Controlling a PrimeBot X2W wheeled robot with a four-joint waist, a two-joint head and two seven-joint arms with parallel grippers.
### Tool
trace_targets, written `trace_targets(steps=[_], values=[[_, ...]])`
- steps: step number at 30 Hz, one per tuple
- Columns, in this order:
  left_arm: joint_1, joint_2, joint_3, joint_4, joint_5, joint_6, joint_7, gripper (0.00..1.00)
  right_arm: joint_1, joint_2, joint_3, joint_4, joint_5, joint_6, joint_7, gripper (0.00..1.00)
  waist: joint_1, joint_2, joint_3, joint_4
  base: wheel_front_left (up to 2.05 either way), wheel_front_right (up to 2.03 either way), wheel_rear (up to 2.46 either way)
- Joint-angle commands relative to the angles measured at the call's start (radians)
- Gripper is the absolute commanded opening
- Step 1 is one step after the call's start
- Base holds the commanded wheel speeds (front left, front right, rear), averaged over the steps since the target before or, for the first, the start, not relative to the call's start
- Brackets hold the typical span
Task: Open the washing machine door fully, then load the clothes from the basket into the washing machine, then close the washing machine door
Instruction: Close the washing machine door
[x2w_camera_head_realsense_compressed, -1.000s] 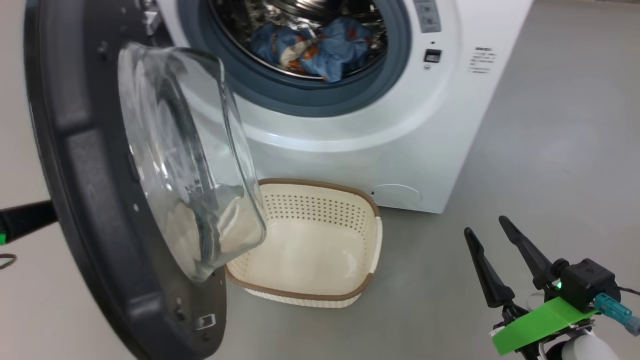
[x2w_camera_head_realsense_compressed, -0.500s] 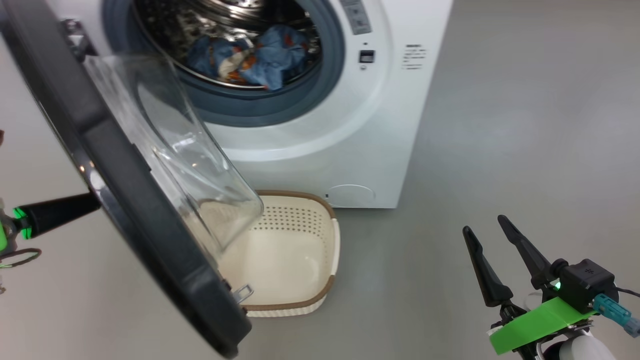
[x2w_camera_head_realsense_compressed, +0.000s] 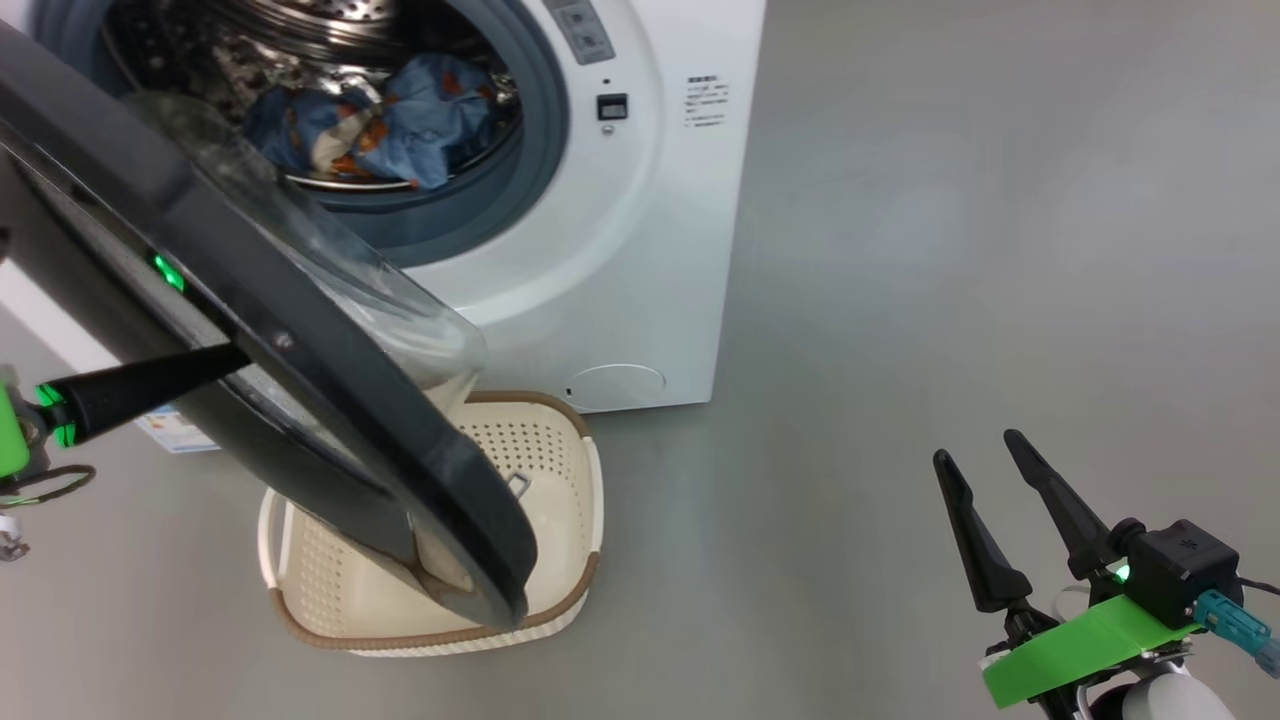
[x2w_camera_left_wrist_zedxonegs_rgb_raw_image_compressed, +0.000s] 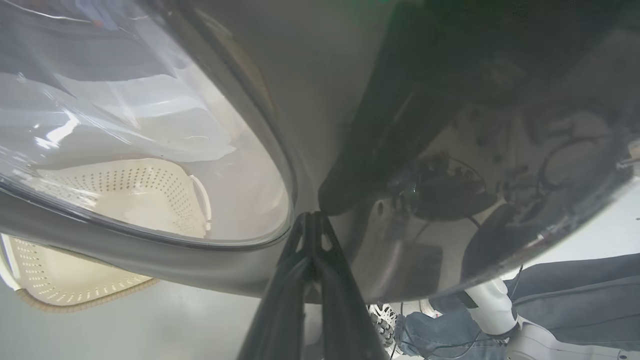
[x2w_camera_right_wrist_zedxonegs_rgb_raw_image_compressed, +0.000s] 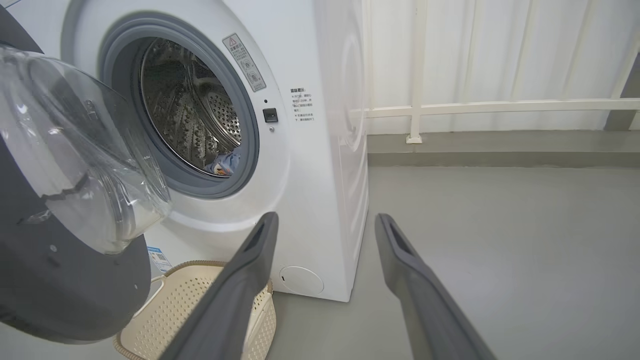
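Left hand (x2w_camera_left_wrist_zedxonegs_rgb_raw_image_compressed: 312, 217) touching door (x2w_camera_head_realsense_compressed: 330, 400), clothes (x2w_camera_head_realsense_compressed: 385, 120) in drum (x2w_camera_head_realsense_compressed: 300, 25)

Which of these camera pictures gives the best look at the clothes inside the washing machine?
The head view: the clothes lie as a blue, orange-printed heap in the drum. The right wrist view catches just a small corner of them at the drum's front edge. The left wrist view faces the washing machine door.

Washing machine (x2w_camera_right_wrist_zedxonegs_rgb_raw_image_compressed: 320, 150), white, eleven o'clock. Washing machine door (x2w_camera_right_wrist_zedxonegs_rgb_raw_image_compressed: 50, 300), nine o'clock, partly open, clear glass bowl (x2w_camera_right_wrist_zedxonegs_rgb_raw_image_compressed: 75, 165) facing drum (x2w_camera_right_wrist_zedxonegs_rgb_raw_image_compressed: 190, 115). Clothes (x2w_camera_right_wrist_zedxonegs_rgb_raw_image_compressed: 225, 162), blue, low in drum. Basket (x2w_camera_right_wrist_zedxonegs_rgb_raw_image_compressed: 170, 295), seven o'clock, beneath door. Right gripper (x2w_camera_right_wrist_zedxonegs_rgb_raw_image_compressed: 326, 216), four o'clock, fingers spread.
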Motion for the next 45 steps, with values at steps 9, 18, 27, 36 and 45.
trace_targets(steps=[9,18,27,36,45], values=[[-0.081,0.035,0.024,-0.011,0.014,-0.010,-0.036,0.00,-0.005,-0.001,0.006,-0.031,-0.008,0.002,-0.005,1.00,0.0001,-0.0001,0.017,-0.047,0.00,0.00,0.00],[-0.063,0.045,0.019,-0.009,0.002,-0.010,-0.047,0.00,-0.005,0.004,-0.002,-0.031,-0.011,0.002,-0.005,1.00,0.0001,-0.0001,0.017,-0.040,0.00,0.00,0.00],[0.001,0.054,0.033,-0.005,-0.001,-0.010,-0.093,0.00,-0.002,0.002,-0.003,-0.028,-0.011,0.002,-0.005,1.00,0.0001,-0.0001,0.006,-0.021,0.00,0.00,0.00],[0.112,0.059,0.051,0.001,-0.001,-0.010,-0.168,0.07,0.003,-0.008,0.003,-0.027,-0.007,0.002,-0.005,1.00,0.0001,-0.0001,-0.008,-0.021,0.00,0.00,0.00],[0.238,0.054,0.054,0.025,0.008,-0.010,-0.265,0.25,0.008,-0.014,0.005,-0.026,-0.007,0.002,-0.005,1.00,0.0001,-0.0001,-0.020,-0.025,0.00,0.00,0.00]])
